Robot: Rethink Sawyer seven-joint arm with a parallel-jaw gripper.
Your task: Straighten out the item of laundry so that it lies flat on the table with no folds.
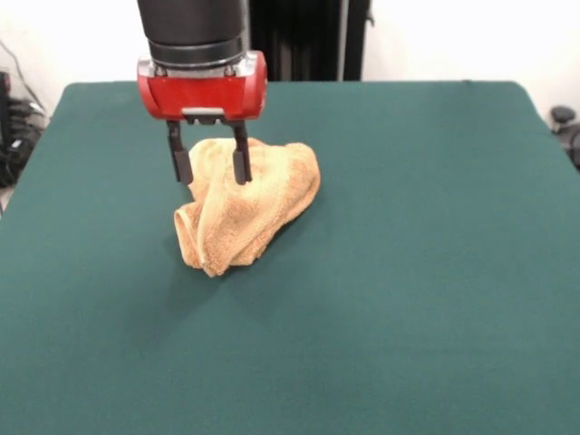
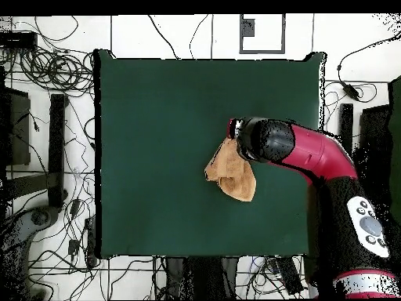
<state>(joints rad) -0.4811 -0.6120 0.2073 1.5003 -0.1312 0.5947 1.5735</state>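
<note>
the near half of the green table (image 1: 408, 344) is bare felt. past it, left of the middle and closer to the far edge, the towel (image 1: 249, 213) lies crumpled in a folded heap. above its near end the gripper (image 1: 211, 168) hovers with both fingers (image 1: 242, 165) parted, clear of the cloth, not pinching it.

The towel (image 1: 246, 207) lies bunched on the table (image 1: 417, 272), directly beneath the gripper (image 1: 210, 168), whose spread fingers (image 1: 241, 165) hover above its near edge. Most of the towel extends farther from the camera than the gripper.
</note>
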